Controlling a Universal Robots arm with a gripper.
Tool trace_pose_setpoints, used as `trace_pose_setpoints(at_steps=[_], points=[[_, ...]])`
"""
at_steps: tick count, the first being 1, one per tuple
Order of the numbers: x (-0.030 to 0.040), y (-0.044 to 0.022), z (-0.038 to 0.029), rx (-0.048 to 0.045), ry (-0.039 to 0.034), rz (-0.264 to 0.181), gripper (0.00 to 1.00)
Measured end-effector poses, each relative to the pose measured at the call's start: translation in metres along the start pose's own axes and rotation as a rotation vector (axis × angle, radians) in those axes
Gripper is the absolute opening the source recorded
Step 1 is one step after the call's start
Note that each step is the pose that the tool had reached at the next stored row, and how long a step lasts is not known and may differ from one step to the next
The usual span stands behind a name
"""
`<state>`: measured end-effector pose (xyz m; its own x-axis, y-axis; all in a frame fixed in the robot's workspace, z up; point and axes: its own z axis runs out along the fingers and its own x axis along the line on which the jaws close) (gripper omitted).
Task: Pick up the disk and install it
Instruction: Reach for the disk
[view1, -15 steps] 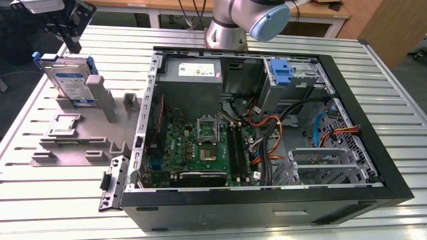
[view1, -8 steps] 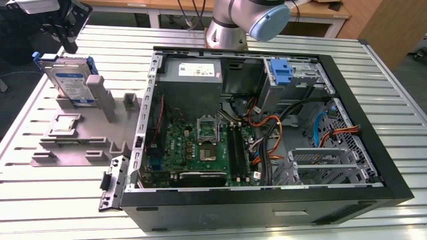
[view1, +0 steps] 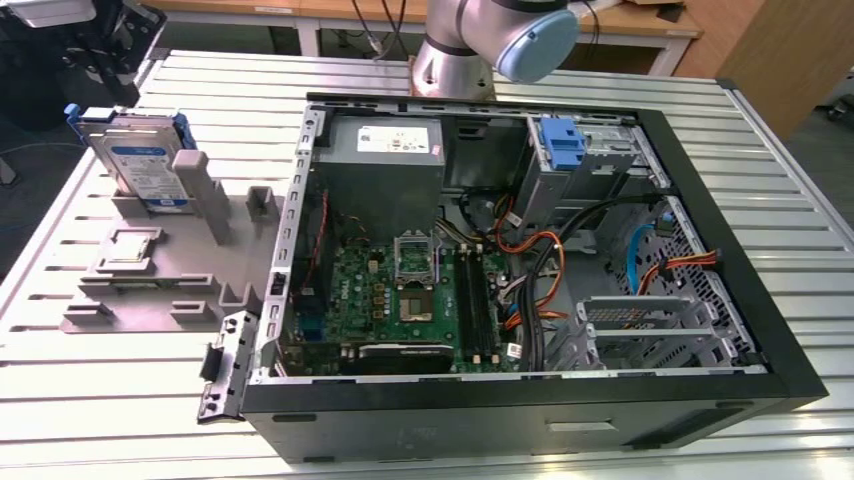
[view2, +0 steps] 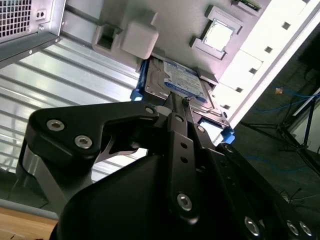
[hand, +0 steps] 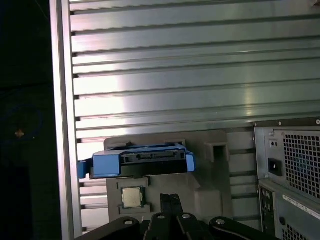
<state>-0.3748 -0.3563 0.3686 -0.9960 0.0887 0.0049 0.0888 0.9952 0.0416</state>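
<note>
The disk stands on edge in a slot of the grey holder, at the exterior view's left, beside the open computer case. It is grey metal with a white-and-blue label and a blue bracket. Both wrist views look down on it: label side, and blue bracket edge. My gripper hangs above the disk, apart from it. Its two fingers are pressed together, shut with nothing between them. The arm reaches in from the back of the table.
A processor chip lies in a recess of the holder near the disk. Inside the case are the power-supply box, a silver cage with a blue latch, a lower cage, cables and the green board. Ribbed metal table.
</note>
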Motion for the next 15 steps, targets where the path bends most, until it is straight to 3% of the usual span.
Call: trace_pose_setpoints(at_steps=[8,15], points=[[0.0131,0.0004,0.0013,0.0,0.0001,0.0,0.1],[0.0159,0.0007,0.0018,-0.0002,0.0,0.0,0.1]])
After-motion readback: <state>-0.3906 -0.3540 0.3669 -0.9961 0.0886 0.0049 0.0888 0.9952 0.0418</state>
